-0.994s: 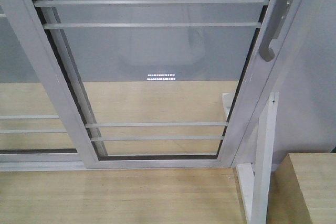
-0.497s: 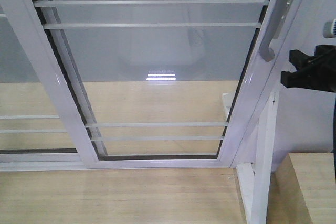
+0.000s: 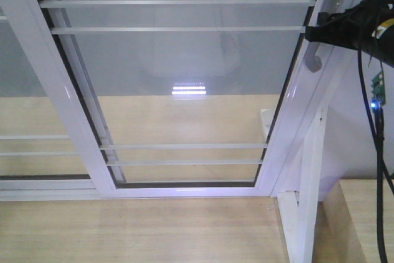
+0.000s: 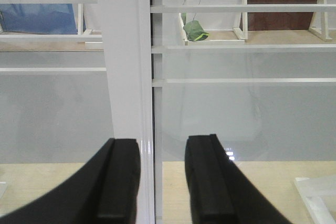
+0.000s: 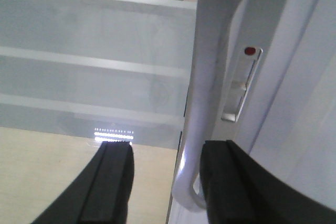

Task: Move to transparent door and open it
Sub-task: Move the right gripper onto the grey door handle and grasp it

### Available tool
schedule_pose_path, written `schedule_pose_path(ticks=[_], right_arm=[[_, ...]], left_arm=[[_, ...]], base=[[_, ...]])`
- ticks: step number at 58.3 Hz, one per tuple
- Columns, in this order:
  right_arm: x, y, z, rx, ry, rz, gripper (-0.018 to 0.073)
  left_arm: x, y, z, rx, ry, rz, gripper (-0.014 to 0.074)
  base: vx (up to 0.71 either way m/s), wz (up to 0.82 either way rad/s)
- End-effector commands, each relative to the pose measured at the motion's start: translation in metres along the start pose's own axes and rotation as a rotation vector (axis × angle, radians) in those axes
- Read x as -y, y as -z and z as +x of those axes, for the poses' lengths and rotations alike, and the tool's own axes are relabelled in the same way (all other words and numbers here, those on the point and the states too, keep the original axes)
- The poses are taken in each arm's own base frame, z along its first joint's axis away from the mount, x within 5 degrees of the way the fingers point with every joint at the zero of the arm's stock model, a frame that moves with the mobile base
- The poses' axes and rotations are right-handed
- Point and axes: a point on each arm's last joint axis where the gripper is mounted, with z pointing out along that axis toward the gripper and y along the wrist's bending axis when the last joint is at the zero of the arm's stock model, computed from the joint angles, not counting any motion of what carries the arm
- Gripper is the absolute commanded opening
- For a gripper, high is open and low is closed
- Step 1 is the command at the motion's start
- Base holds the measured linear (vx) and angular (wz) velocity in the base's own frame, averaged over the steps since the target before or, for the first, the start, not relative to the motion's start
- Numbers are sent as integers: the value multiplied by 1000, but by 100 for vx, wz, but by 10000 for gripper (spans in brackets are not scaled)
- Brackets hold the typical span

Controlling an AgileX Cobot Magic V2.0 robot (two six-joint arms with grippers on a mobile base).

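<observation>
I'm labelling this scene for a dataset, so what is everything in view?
Glass door: one, white frame, centre.
Handle: one, grey, on door's right stile.
Lock plate: one, red dot, beside handle.
Second glass panel: one, white frame, left.
Floor: light wood, below.
Green objects: two, on shelves behind glass.
Left gripper: one, black, open, facing door frame.
Right gripper: one, black, open, handle between fingers.

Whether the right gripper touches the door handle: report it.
Cannot tell. Right wrist view shows the handle inside the open right gripper, overlapping one finger; depth unclear.
</observation>
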Motion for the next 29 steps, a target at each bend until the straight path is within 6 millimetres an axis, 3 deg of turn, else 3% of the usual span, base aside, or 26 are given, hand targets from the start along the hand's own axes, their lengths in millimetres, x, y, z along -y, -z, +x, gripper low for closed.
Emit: schedule_pose_path(ticks=[1, 14, 29], right_arm=[[4, -5, -34, 163, 20, 17, 388], [6, -33, -45, 178, -4, 24, 386], [7, -46, -35, 140, 6, 34, 386]], left_arm=[[2, 1, -17, 114, 18, 15, 370], [2, 1, -19, 138, 18, 18, 370], [2, 1, -21, 152, 18, 19, 370]], base=[[0, 0], [0, 0], [0, 0]])
